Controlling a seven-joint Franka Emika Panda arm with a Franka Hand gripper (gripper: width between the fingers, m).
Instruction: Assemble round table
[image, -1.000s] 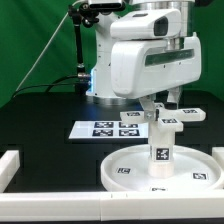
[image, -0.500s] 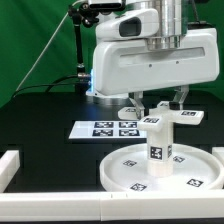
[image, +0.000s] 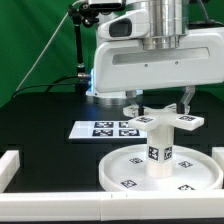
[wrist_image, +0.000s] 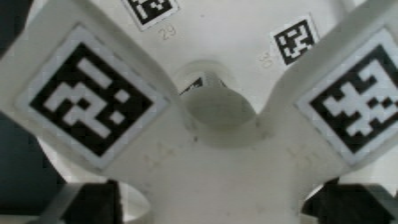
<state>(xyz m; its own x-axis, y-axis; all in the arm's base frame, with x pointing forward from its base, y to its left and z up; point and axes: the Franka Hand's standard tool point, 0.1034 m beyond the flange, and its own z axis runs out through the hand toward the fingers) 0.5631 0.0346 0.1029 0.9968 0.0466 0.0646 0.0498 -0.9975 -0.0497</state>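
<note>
— Green curtain behind, black counter (image: 45, 115) in front. What sits on it?

— Toward the exterior view's right, a large rimmed round white plastic disc (image: 122, 170) lies flat, with black-and-white square tags on its face. A short thick white cylinder leg (image: 159, 152) stands upright at its middle, two tags on its sides.

— And the cross-shaped white plastic piece (image: 162, 121)?

— It lies level on top of the leg, its arms reaching out past the cylinder. Whether it is fully seated I cannot tell. In the wrist view two of its arms spread in a V, each with a big tag, and a round boss (wrist_image: 224, 108) shows where they meet.

— What about the hand (image: 160, 102)?

— It hangs right over the cross piece, under the bulky white robot arm (image: 150, 65). Its dark fingertips (wrist_image: 89, 203) stand wide apart in the wrist view, one at either side, and the cross piece is held between them.

— Anything else?

— The marker board (image: 103, 129), flat and white with its tags, lies behind the disc toward the exterior view's left. A white rail (image: 12, 166) runs along the near edge of the counter.
</note>
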